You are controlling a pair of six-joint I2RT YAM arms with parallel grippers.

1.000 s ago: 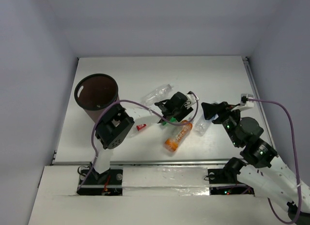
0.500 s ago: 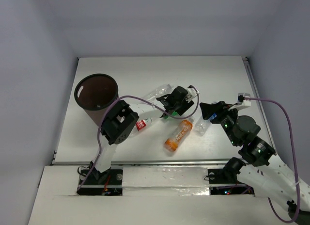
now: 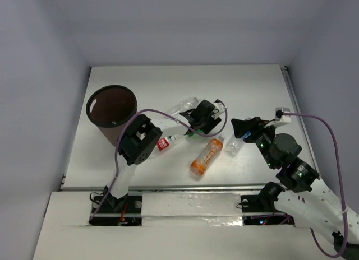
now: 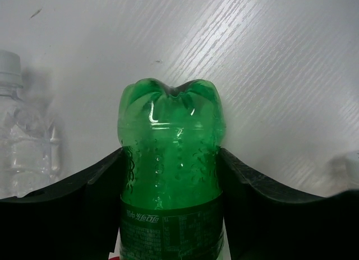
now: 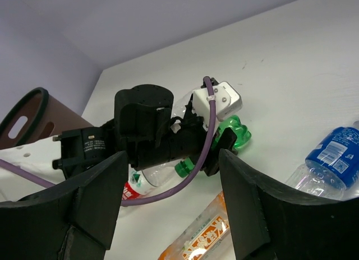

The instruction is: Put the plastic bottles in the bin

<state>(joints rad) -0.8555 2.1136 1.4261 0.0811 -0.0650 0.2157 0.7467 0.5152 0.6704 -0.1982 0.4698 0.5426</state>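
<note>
Orange bottle (image 3: 206, 157) with white cap lies on the table (image 3: 252, 86), nearest the arm bases, between the two arms. Red-labelled bottle (image 3: 166, 142) lies on its side to its left, just beside the left arm's forearm. Blue-labelled bottle (image 3: 235, 144) lies to the right of the orange one, apart from it.

Right gripper (image 5: 174, 158) is at the blue-labelled bottle's far end, fingers spread wide with nothing between them. From its wrist view that bottle is off past the right finger, not between the fingers.

Left gripper (image 3: 195, 126) is stretched out to mid-table and clamps the green bottle (image 4: 168, 131). Both fingers press the bottle's sides at about label height, and its lobed base sticks out past the fingertips. The bottle lies roughly level, green cap toward the wrist. Cannot tell if it rests on the table or is just off it.

Plain clear bottle (image 3: 182, 107) lies just behind the left gripper, white cap visible in the left wrist view, not touching the green one.

Bin (image 3: 90, 110) stands at far left, upright with its mouth open to the top. All five visible bottles are outside it, well apart from it.
</note>
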